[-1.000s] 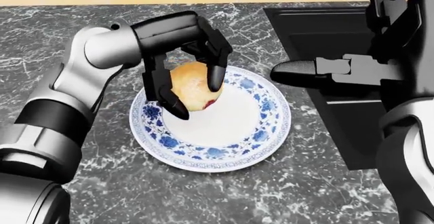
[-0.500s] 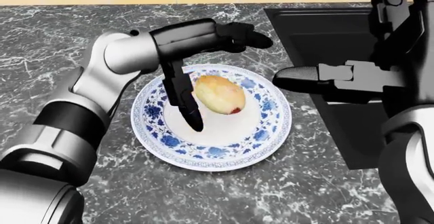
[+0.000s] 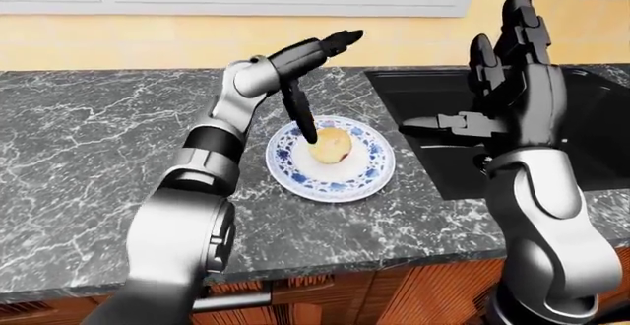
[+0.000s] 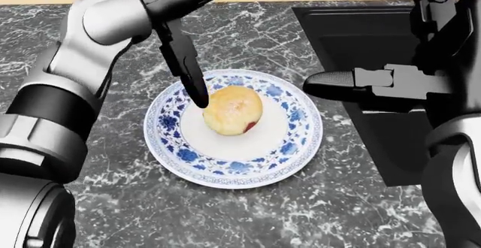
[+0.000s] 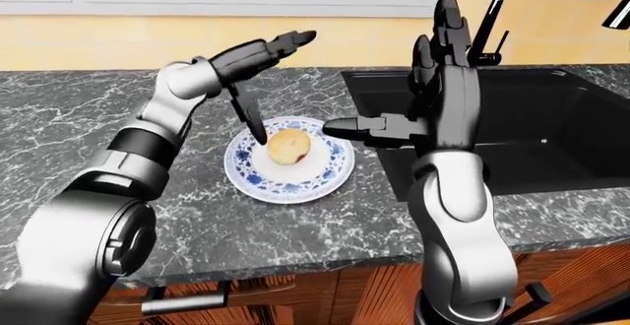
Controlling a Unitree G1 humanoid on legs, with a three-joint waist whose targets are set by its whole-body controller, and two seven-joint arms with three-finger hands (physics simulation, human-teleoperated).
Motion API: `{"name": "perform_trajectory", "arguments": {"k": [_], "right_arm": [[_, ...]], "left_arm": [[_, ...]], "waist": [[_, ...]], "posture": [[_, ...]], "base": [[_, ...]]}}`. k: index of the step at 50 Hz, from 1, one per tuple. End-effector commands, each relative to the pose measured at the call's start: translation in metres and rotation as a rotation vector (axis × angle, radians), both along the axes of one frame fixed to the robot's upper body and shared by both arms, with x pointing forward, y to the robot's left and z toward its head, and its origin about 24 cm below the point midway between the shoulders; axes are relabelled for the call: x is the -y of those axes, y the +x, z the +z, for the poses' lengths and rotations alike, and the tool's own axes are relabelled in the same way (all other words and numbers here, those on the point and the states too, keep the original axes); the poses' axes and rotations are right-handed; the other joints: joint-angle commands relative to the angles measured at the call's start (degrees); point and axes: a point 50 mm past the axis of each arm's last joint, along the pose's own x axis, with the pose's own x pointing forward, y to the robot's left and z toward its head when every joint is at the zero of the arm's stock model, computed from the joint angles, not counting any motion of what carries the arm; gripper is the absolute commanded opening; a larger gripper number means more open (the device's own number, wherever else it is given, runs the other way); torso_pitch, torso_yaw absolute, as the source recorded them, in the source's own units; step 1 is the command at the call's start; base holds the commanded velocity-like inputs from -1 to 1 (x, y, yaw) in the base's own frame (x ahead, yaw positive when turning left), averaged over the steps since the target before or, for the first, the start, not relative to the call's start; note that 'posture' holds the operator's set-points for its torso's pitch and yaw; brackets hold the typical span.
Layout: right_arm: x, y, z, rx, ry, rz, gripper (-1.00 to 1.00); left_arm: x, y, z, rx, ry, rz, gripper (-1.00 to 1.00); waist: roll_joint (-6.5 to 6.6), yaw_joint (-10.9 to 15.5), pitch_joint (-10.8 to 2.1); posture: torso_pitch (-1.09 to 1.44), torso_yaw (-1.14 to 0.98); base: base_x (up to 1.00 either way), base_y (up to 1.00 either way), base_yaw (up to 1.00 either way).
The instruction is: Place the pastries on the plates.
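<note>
A round golden pastry [image 4: 232, 110] with a red spot lies in the middle of a blue-and-white patterned plate [image 4: 296, 133] on the dark marble counter [image 4: 113, 191]. My left hand [image 4: 197, 28] is open above the plate's upper left, fingers spread, with one finger [image 4: 188, 67] pointing down beside the pastry. It holds nothing. My right hand [image 3: 492, 81] is open and raised upright over the sink, thumb pointing toward the plate.
A black sink [image 3: 591, 125] is set in the counter right of the plate, with a dark faucet [image 5: 492, 15] behind it. A yellow wall [image 3: 98, 44] runs along the top. Wooden cabinet fronts [image 3: 394, 295] sit under the counter edge.
My left hand let go of the pastry, opened wide and lifted up and to the left. The pastry dropped and settled on the plate. The right hand stayed still.
</note>
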Motion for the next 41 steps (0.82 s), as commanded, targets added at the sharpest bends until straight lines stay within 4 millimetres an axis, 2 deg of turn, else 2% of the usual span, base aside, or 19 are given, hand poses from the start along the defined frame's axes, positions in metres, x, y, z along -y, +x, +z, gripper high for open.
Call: {"name": "perform_trajectory", "arguments": {"k": [1, 9, 11, 12, 17, 22, 28, 36, 41], "right_arm": [[0.0, -0.005, 0.012, 0.072, -0.003, -0.003, 1.0], [-0.001, -0.005, 0.013, 0.074, -0.004, -0.005, 1.0], [-0.001, -0.005, 0.013, 0.074, -0.004, -0.004, 1.0], [-0.001, -0.005, 0.013, 0.074, -0.005, -0.004, 1.0], [-0.001, -0.003, 0.016, 0.08, -0.011, -0.009, 1.0], [-0.001, -0.002, 0.017, 0.082, -0.011, -0.009, 1.0], [0.0, -0.002, 0.02, 0.091, -0.017, -0.014, 1.0], [-0.001, -0.003, 0.02, 0.087, -0.02, -0.017, 1.0], [-0.002, -0.003, 0.019, 0.085, -0.021, -0.018, 1.0]], "left_arm": [[-0.006, -0.001, 0.041, 0.108, -0.117, 0.043, 1.0], [-0.046, 0.001, 0.072, 0.144, -0.345, 0.253, 1.0], [-0.055, -0.003, 0.079, 0.166, -0.388, 0.302, 1.0], [-0.057, -0.008, 0.084, 0.172, -0.427, 0.312, 1.0], [-0.069, -0.007, 0.098, 0.216, -0.487, 0.392, 1.0], [-0.082, -0.011, 0.104, 0.244, -0.54, 0.44, 1.0], [-0.097, -0.034, 0.111, 0.288, -0.56, 0.474, 1.0], [-0.117, -0.073, 0.109, 0.33, -0.61, 0.529, 1.0], [-0.127, -0.096, 0.102, 0.348, -0.629, 0.567, 1.0]], "waist": [[-0.04, 0.03, -1.36], [0.48, -0.23, -1.04], [0.62, -0.25, -1.01], [0.72, -0.31, -1.0], [0.79, -0.3, -0.75], [0.83, -0.21, -0.62], [1.17, -0.43, -0.38], [1.51, -0.51, -0.01], [1.73, -0.59, 0.16]], "posture": [[-0.16, 0.0], [-0.16, 0.0], [-0.16, 0.0], [-0.16, 0.0], [-0.16, 0.0], [-0.16, 0.0], [-0.16, 0.0], [-0.16, 0.0], [-0.16, 0.0]], "base": [[0.0, 0.0, 0.0], [0.0, 0.0, 0.0], [0.0, 0.0, 0.0], [0.0, 0.0, 0.0], [0.0, 0.0, 0.0], [0.0, 0.0, 0.0], [0.0, 0.0, 0.0], [0.0, 0.0, 0.0], [0.0, 0.0, 0.0]]}}
